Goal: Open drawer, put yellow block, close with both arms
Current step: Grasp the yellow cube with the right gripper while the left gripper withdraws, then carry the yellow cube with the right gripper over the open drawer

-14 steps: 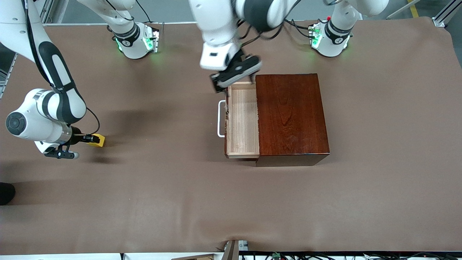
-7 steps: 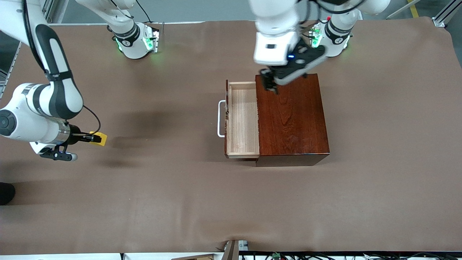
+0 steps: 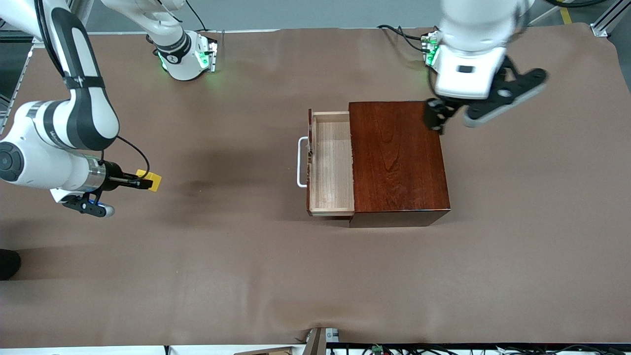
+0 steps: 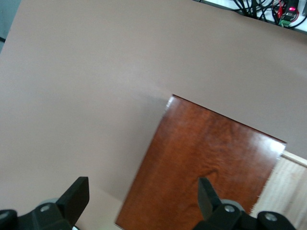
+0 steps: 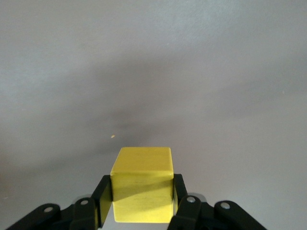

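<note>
The dark reddish-brown box (image 3: 398,158) stands mid-table with its pale wood drawer (image 3: 331,162) pulled out toward the right arm's end, white handle (image 3: 300,162) in front. My right gripper (image 3: 140,183) is shut on the yellow block (image 3: 153,181), holding it high above the table well away from the drawer's front; the right wrist view shows the block (image 5: 142,184) squeezed between both fingers (image 5: 103,199). My left gripper (image 3: 436,118) is open and empty over the box's corner at the left arm's end; the left wrist view shows its gripper (image 4: 141,201) above the box top (image 4: 206,167).
A brown cloth (image 3: 246,271) covers the table. Cables and a small fitting (image 3: 320,340) sit at the table edge nearest the front camera. A dark object (image 3: 6,264) shows at the right arm's end of the table.
My left gripper has swung from over the drawer's end, across the box top, to the box's corner at the left arm's end. My right gripper has carried the block a little toward the drawer.
</note>
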You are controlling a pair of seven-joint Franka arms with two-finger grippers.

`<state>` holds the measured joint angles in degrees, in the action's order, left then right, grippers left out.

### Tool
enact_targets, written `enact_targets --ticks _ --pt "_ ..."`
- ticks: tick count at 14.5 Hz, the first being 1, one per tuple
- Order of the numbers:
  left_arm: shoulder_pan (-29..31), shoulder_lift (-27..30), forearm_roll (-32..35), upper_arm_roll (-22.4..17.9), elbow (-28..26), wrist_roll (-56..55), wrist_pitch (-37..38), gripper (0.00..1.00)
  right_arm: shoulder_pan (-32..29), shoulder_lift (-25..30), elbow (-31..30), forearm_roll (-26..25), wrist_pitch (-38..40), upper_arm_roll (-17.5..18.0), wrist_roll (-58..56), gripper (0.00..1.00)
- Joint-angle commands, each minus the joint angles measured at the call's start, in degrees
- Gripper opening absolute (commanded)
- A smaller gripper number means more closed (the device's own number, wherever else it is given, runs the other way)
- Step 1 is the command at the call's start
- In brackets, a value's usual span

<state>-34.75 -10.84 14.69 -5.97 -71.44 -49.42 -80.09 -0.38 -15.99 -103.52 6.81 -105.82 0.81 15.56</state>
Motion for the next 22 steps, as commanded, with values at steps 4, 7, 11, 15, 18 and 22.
enact_targets --ticks 4,7,11,15,18,22 --pt "12.93 4.07 -7.3 0.79 -2.12 20.2 0.64 1.0 6.35 2.63 2.63 2.41 3.17 -0.28 10.53 0.0" --pt "18.47 5.73 -8.8 0.87 -4.39 29.7 0.72 1.0 9.42 3.68 2.89 4.87 3.17 -0.28 18.25 0.0" --pt "23.57 9.51 -9.07 0.87 -9.23 38.67 0.46 1.0 15.31 5.09 4.46 6.28 3.25 -0.28 31.43 0.0" --pt "25.51 13.11 -8.98 0.79 -14.93 40.09 -2.43 1.0 23.47 5.18 6.32 6.2 2.73 -0.45 46.89 0.0" --pt "25.43 14.53 -8.98 0.87 -16.8 41.06 -4.29 1.0 27.61 4.91 7.98 6.19 2.55 -0.45 56.66 0.0" --pt "24.03 13.65 -8.98 1.22 -14.78 42.56 -4.2 1.0 32.71 4.47 10.62 6.28 2.55 -0.45 69.4 0.0"
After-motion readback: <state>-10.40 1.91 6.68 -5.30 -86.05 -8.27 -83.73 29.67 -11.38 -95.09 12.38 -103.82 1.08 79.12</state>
